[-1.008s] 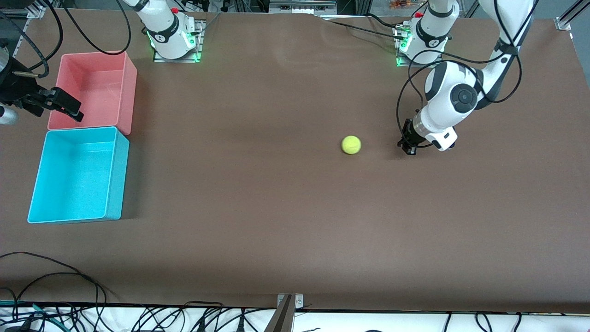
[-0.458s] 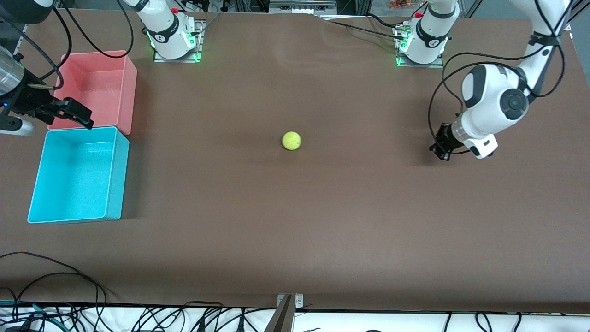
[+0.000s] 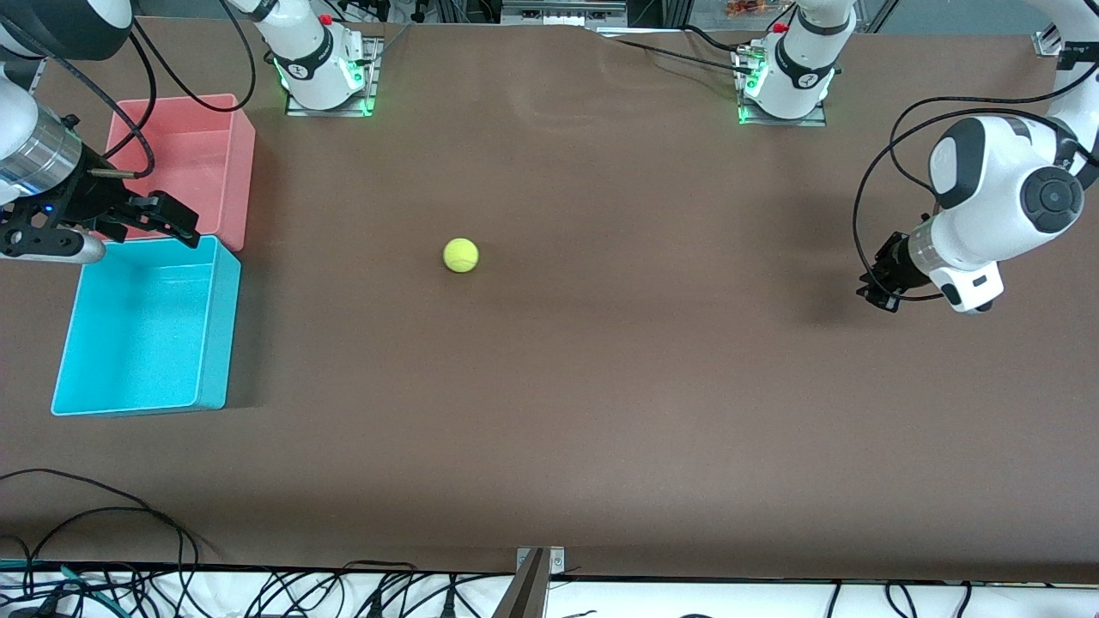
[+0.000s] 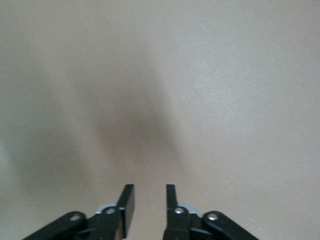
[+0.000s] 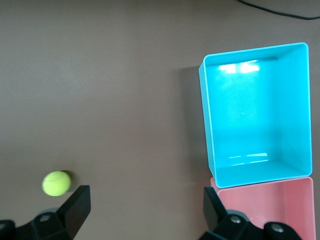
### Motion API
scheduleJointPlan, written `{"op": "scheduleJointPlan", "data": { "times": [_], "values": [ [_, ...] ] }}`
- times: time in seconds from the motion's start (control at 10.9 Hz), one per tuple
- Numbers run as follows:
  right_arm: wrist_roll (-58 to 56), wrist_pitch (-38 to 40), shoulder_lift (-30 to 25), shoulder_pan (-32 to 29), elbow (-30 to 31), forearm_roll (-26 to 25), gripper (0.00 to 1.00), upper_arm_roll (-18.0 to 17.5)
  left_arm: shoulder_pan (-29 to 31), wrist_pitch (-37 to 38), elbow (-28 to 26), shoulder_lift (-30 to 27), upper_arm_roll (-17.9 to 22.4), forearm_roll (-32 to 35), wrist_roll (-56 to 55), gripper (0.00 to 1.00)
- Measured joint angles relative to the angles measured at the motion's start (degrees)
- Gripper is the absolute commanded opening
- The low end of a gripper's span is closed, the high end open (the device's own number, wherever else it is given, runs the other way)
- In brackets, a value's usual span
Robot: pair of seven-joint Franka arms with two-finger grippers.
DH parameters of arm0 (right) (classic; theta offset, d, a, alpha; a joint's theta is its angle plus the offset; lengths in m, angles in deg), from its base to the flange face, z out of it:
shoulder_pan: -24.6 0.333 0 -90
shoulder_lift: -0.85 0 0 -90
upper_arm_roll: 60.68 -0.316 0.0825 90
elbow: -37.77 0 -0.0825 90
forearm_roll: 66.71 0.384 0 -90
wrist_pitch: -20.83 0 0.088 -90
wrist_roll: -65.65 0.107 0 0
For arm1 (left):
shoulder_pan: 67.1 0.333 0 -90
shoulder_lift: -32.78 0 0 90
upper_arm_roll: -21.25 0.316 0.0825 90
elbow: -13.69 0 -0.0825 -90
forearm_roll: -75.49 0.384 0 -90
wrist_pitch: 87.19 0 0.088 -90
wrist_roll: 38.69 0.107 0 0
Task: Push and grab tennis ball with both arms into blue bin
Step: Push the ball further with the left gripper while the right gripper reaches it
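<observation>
On the brown table, front view: tennis ball sits alone near the middle, somewhat toward the right arm's end, touching nothing. It's round, so no long axis; can't make out which way the logo faces from here. Blue bin is at the right arm's end, long axis running toward the front camera, open side up. Pink bin is just beside it, farther from the camera, same alignment. Right gripper hovers over the seam between the two bins, fingers spread wide, nothing in them. Left gripper is well above bare table at the left arm's end, well apart from the ball.

Left wrist view: left gripper over plain table, fingers parted by a narrow gap, holding nothing.

Right wrist view: right gripper fingers spread wide. Ball shows near one fingertip in frame but lies down on the table. Blue bin and pink bin are both empty.
</observation>
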Motion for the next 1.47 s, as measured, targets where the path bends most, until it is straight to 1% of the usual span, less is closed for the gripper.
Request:
{"op": "scheduleJointPlan", "data": {
  "times": [0.09, 0.27, 0.55, 0.73, 0.92, 1.1, 1.19, 1.28, 1.47],
  "values": [
    [0.0, 0.1, 0.2, 0.1, 0.0, 0.0, 1.00, 0.0, 0.2, 0.0, 0.5, 0.0, 0.0, 0.0, 1.9, 1.00],
    [0.0, 0.3, 1.1, 0.1, 0.8, -0.3, 1.00, 0.1, 0.9, 0.0, 2.0, -0.1, 0.0, 0.1, 11.1, 1.00],
    [0.0, 0.9, 1.7, -0.1, 6.1, -0.8, 1.00, 0.4, 4.5, 2.0, 5.8, -0.2, -0.1, 0.1, 29.8, 1.00],
    [0.0, 1.3, 1.5, -0.1, 11.6, -0.8, 1.00, 0.4, 4.6, 6.4, 9.4, -0.3, -0.4, 0.1, 36.2, 1.00],
    [0.0, 0.1, 1.4, -0.1, 17.9, -0.9, 1.00, 0.4, 4.5, 8.6, 12.4, -0.5, -0.7, 0.1, 44.1, 1.00],
    [0.0, -3.9, 1.2, -0.1, 24.1, -1.0, 1.00, 0.4, 4.5, 9.8, 14.6, -0.7, -0.8, 0.1, 52.4, 1.00],
    [0.0, -6.6, 1.0, -0.1, 27.4, -1.0, 1.00, 0.4, 4.5, 11.1, 15.8, -0.9, -1.2, 0.1, 54.5, 1.00],
    [0.0, -9.1, 0.7, -0.1, 30.8, -1.0, 1.00, 0.5, 4.4, 13.4, 17.6, -1.1, -1.8, 0.1, 55.5, 1.00],
    [0.0, -12.3, -0.3, -0.1, 36.3, -2.0, 1.00, 0.7, 4.1, 17.9, 21.6, -1.7, -3.5, 0.1, 62.9, 1.00]
  ]
}}
